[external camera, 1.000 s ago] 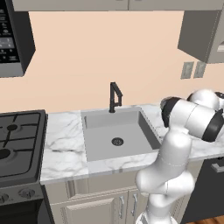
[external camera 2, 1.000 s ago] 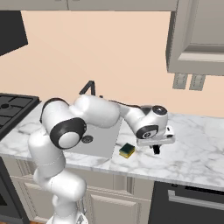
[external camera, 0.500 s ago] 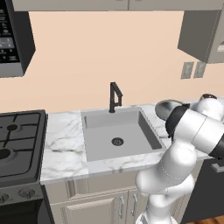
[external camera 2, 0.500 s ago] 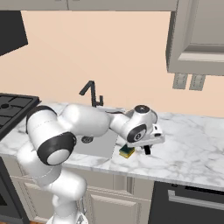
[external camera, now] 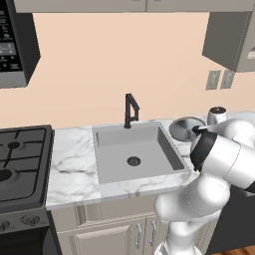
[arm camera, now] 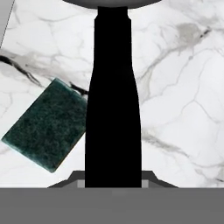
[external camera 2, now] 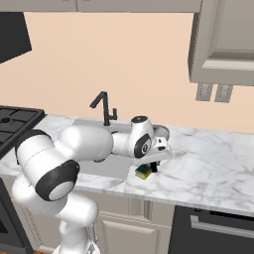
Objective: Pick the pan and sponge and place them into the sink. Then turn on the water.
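**Pan gripped by handle, raised beside the sink; sponge on counter**

Surroundings. The sink (external camera: 134, 155) is set into a white marble counter (external camera 2: 213, 168). One black faucet (external camera: 130, 111) stands at the basin's rear edge. One round drain (external camera: 133, 161) lies in the basin floor. One black stove (external camera: 20, 164) sits left of the sink, well apart from the work area. Two wall outlets (external camera 2: 213, 93) are mounted on the wall right of the sink, under an upper cabinet (external camera 2: 225, 42).

Task objects. One pan (external camera: 186, 128) is visible in the left base view just past the sink's right rim, partly hidden by the arm. In the hand view its black handle (arm camera: 113, 100) runs straight up the frame from between the fingertips. One sponge (external camera 2: 144, 171) lies on the counter just right of the basin, green face up in the hand view. It sits beside the handle and directly below the hand.

Gripper. The gripper (external camera 2: 155, 166) has its jaws clamped narrowly on the pan handle.

Obstructions. The arm's own links cover most of the pan in the right base view. The handle overlaps the sponge's near corner in the hand view.
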Controlling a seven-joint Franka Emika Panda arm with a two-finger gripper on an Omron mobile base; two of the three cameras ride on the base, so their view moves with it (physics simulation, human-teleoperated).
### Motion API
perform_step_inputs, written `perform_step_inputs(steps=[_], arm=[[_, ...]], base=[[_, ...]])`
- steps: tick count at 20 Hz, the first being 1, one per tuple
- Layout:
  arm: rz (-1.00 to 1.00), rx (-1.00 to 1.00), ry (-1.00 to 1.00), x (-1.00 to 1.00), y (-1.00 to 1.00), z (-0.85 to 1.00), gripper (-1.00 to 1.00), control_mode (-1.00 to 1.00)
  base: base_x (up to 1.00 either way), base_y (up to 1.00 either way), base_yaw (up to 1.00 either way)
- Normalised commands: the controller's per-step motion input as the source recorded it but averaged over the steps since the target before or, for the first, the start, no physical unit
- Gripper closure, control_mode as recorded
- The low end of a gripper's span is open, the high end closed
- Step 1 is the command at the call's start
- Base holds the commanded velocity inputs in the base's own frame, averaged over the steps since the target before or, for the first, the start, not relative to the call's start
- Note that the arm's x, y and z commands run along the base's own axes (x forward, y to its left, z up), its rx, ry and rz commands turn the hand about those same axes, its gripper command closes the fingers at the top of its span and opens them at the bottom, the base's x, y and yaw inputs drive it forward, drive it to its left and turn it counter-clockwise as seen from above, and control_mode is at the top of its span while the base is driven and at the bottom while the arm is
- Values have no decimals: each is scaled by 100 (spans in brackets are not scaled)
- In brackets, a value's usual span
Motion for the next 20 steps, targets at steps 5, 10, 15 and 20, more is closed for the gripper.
perform_step_inputs(steps=[5,10,15,20], arm=[[0,1,7,0,28,1,100,-100],[4,4,6,1,23,-1,100,-100],[4,4,3,0,26,3,100,-100],[0,3,0,0,30,11,100,-100]], base=[[0,0,0],[0,0,0],[0,0,0],[0,0,0]])
